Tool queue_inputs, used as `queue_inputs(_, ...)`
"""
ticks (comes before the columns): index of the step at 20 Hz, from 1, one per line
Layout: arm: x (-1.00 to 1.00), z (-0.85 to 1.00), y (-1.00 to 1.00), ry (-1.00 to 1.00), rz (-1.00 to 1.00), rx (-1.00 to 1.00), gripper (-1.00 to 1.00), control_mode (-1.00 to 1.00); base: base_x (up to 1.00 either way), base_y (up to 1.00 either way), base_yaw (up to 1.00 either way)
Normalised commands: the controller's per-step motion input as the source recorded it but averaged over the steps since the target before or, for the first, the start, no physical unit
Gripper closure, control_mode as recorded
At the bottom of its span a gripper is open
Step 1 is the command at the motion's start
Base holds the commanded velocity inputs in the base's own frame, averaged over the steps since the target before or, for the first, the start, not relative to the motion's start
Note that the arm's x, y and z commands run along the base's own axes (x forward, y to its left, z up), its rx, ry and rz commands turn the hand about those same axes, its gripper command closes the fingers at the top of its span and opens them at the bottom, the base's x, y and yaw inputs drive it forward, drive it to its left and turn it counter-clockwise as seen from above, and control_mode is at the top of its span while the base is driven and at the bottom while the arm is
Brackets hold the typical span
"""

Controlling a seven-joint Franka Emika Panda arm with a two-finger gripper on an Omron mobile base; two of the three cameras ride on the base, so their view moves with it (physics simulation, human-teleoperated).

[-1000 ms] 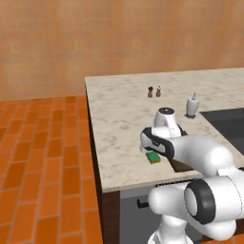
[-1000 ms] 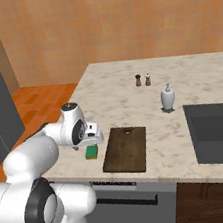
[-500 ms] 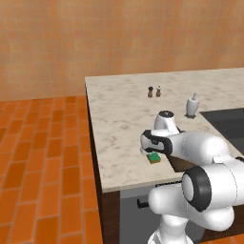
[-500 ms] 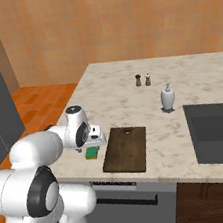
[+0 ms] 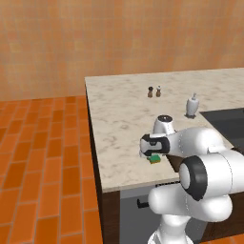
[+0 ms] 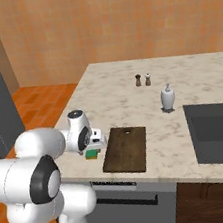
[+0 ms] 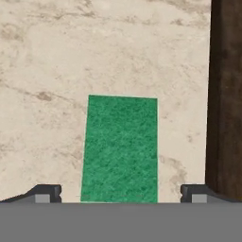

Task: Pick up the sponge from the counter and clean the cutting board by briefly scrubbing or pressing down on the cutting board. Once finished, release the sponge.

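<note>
The arm folds forward and low over the desk (image 6: 132,100), wrist bent so the hand points straight down. The pincer (image 7: 120,191) hangs with its jaws spread wide apart, one tip on each side of the sponge (image 7: 119,149). The sponge lies flat on the desk just beside the cutting board (image 6: 125,149), near the front edge.

No readable text, label, brand, number or sign appears in any view.
</note>
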Motion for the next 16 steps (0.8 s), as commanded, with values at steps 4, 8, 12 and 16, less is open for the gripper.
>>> queue_inputs(4,0.33,-0.13,0.0,0.0,0.0,0.0,-1.0,-1.0,0.0,0.0,0.0)
queue_inputs(8,0.16,-0.16,0.0,0.0,0.0,0.0,-1.0,-1.0,0.0,0.0,0.0)
queue_inputs(12,0.13,-0.18,0.0,0.0,0.0,0.0,-1.0,-1.0,0.0,0.0,0.0)
queue_inputs(16,0.1,-0.18,0.0,0.0,0.0,0.0,-1.0,-1.0,0.0,0.0,0.0)
